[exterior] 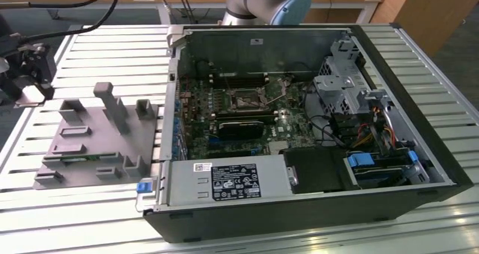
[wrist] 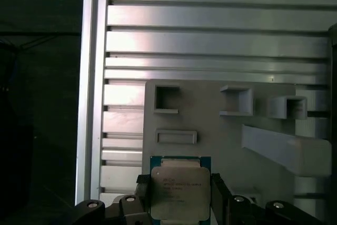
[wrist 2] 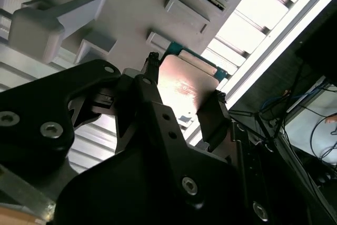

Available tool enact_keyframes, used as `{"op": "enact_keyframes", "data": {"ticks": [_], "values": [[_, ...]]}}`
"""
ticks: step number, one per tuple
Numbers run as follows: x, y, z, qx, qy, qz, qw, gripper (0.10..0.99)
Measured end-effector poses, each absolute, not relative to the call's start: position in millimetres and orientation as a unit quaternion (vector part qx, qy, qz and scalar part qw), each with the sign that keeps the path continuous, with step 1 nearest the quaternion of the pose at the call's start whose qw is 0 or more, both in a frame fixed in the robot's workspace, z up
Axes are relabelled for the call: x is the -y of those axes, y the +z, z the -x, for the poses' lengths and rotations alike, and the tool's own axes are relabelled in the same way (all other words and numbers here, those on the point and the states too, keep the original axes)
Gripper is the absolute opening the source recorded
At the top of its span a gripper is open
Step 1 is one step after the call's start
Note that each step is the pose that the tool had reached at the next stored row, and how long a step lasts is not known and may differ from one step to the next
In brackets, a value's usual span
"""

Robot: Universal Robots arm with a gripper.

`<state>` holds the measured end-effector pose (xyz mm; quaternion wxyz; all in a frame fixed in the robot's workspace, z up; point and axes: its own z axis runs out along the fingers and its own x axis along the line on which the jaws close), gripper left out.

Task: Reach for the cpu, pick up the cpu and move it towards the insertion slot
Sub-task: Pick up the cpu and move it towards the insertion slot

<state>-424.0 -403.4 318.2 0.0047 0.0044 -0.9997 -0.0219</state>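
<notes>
Gripper: the gripper point(wrist: 179, 189) is clamped on the cpu. Its 2 black fingers point(wrist 2: 211, 122) press against 2 opposite edges of the chip in both wrist views.
Cpu: the cpu point(wrist: 179, 194) sits flat between the fingertips. Its silvery top shows in the first wrist view, and a thin tan-green rim shows at its edges.
Frame: the teal frame point(wrist: 206, 162) around the cpu is the chip's own edge, held between the fingertips. The chip does not touch the plate.
Plate: a gray plate point(wrist: 210, 130) lies under the gripper. It carries small rectangular holders and a tall gray post point(wrist: 287, 151) off to one side of the fingers.
Memory stick: a narrow green stick point(exterior: 78, 157) lies in a holder on the plate, apart from the gripper.
Table: a slatted metal table point(wrist: 210, 40) carries the plate and stretches out beyond the gripper.
Cables: in the exterior view the gripper hangs at the exterior view's left edge, with black cables point(exterior: 97, 13) rising from it.
Case: an open black computer case point(exterior: 299, 220) lies on the table to the exterior view's right of the gripper, well apart, with the plate between them.
Insertion slot: the insertion slot point(exterior: 245, 100) is a small square black socket in a silvery frame. It sits on the circuit board point(exterior: 198, 114) inside the case, well apart from the gripper and the cpu.
Card: a black rectangular card point(exterior: 239, 129) lies just beside the insertion slot.
</notes>
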Motion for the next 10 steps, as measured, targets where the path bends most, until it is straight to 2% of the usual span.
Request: {"op": "enact_keyframes", "data": {"ticks": [10], "values": [[403,334,424,1.0,-0.022,-0.004,0.005,0.541]]}}
